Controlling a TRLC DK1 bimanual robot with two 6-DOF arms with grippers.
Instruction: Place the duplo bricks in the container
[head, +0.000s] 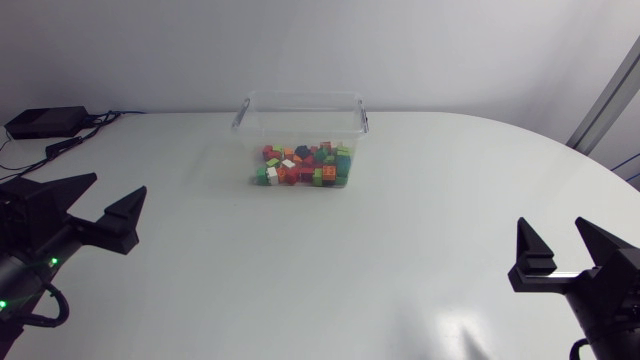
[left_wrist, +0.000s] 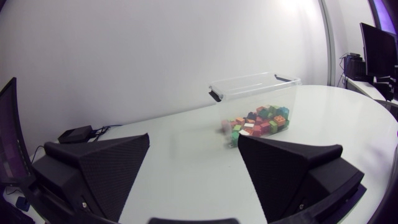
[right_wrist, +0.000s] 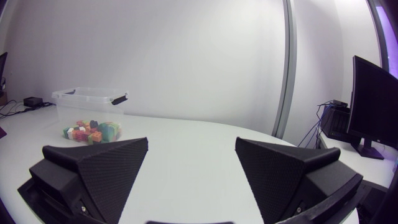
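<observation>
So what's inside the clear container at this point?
Multicoloured duplo bricks lie heaped on the floor of the container, visible through its clear walls. Any bricks beneath the upper ones are covered and can't be made out.

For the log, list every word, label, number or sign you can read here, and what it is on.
None can be read.
The container shows no label.
The bricks are too small to show any print.
The table bears no marks.
</observation>
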